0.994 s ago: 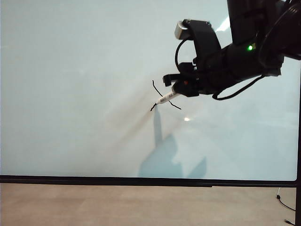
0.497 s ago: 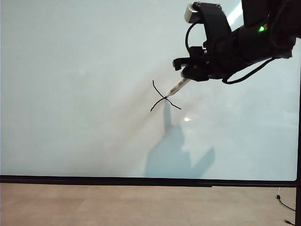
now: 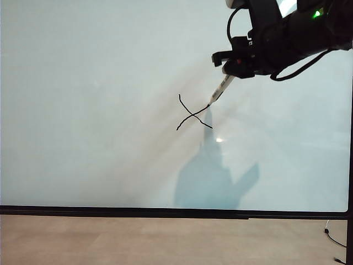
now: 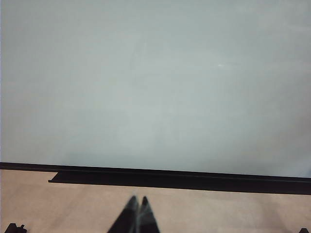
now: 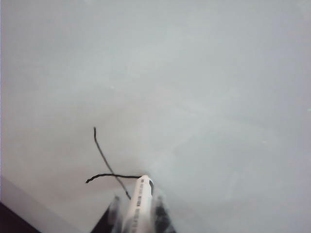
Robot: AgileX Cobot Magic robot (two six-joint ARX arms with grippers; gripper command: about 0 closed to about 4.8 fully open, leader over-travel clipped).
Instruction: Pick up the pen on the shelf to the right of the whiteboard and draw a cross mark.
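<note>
The whiteboard [image 3: 83, 110] fills the exterior view. A small black cross mark [image 3: 193, 114] of two thin wavy lines sits near its middle. My right gripper [image 3: 233, 65] is up and to the right of the mark, shut on the slim white pen [image 3: 220, 89]. The pen's dark tip rests at the upper right end of one stroke. The right wrist view shows the pen [image 5: 138, 204] between the fingers of the right gripper [image 5: 137, 203], its tip beside the cross mark [image 5: 108, 167]. My left gripper [image 4: 139, 200] is shut and empty, low before the whiteboard [image 4: 155, 87]. The shelf is out of view.
A black frame edge [image 3: 165, 212] runs along the board's bottom, with a pale wooden surface [image 3: 138, 240] below it. A thin cable [image 3: 332, 236] lies at the lower right. In the left wrist view a black ledge [image 4: 180, 178] runs under the board.
My right gripper has carried the pen up and to the right across the board. The second stroke has grown from a short bit at the lower left into a line crossing the first.
</note>
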